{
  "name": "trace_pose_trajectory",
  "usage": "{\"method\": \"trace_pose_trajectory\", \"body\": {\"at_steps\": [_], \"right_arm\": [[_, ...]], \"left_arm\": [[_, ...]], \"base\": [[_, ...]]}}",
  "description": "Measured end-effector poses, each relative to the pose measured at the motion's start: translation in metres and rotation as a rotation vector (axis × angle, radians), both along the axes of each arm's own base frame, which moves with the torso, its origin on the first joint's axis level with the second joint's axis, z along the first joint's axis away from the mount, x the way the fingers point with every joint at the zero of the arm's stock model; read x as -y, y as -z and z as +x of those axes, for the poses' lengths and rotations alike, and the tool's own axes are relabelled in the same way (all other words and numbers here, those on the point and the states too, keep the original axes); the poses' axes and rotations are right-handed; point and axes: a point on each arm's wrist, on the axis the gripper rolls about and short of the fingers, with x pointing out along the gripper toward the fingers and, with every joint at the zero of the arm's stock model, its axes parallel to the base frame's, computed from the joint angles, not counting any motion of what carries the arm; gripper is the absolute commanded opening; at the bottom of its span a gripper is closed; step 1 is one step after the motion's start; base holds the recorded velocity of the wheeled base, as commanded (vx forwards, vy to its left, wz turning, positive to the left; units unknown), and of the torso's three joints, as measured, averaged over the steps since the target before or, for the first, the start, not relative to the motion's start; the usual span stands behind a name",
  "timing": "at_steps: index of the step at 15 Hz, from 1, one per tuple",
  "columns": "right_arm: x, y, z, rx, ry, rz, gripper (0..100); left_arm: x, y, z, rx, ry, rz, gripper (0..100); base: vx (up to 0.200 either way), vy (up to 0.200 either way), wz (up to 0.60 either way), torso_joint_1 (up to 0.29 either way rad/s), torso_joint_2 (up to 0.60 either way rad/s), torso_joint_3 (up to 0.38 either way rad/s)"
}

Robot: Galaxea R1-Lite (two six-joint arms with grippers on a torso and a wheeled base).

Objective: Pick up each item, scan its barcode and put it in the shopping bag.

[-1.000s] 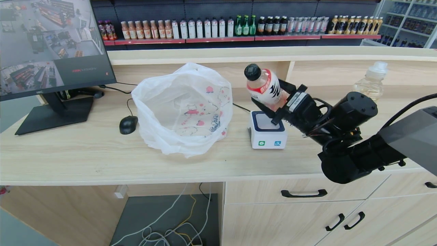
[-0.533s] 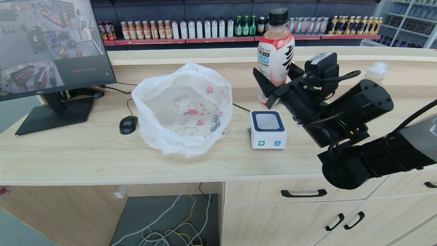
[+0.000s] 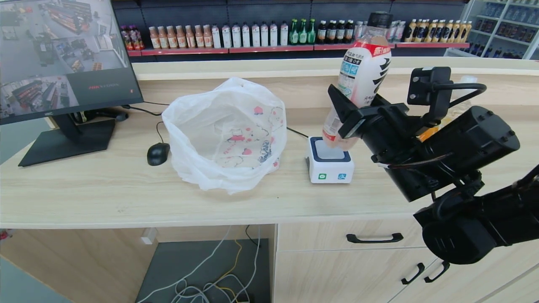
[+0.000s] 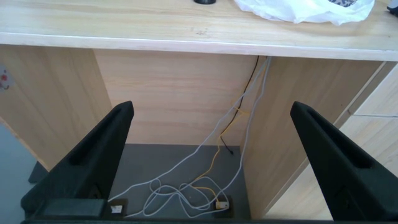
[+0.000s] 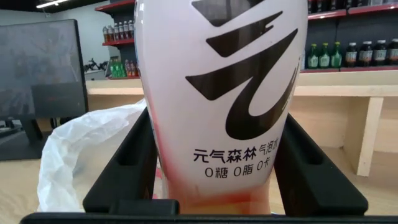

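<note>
Right of centre, the right gripper (image 3: 357, 112) pinches the drink bottle (image 3: 364, 69) low between its fingers, tilted just over the barcode scanner (image 3: 329, 166), so scanning seems in hand; next it needs carrying left over the open shopping bag (image 3: 227, 134), while the left gripper (image 4: 211, 115) hangs with fingers spread.

The shopping bag (image 3: 227, 130) is standing open upward; bare counter (image 3: 105, 189) is stretching in front of it; 1 scanner (image 3: 329, 166) is sitting near its right, the bottle (image 3: 362, 71) hanging over it; 1 mouse (image 3: 158, 153) is crowding its left; 1 raised ledge (image 3: 252, 69) is walling the back.
</note>
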Motion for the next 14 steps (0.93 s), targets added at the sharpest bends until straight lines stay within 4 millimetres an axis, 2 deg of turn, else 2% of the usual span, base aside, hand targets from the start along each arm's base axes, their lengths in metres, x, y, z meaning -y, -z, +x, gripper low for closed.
{"method": "trace_pose_trajectory", "body": {"at_steps": [6, 14], "right_arm": [[0.007, 0.0, 0.004, -0.001, 0.022, 0.007, 0], [0.017, 0.0, 0.009, -0.001, 0.052, 0.006, 0]], "left_arm": [[0.0, 0.0, 0.0, 0.0, 0.0, 0.0, 100], [0.0, 0.0, 0.0, 0.0, 0.0, -0.004, 100]], "base": [[0.0, 0.0, 0.0, 0.0, 0.0, 0.0], [0.0, 0.2, 0.0, 0.002, 0.0, 0.001]]}}
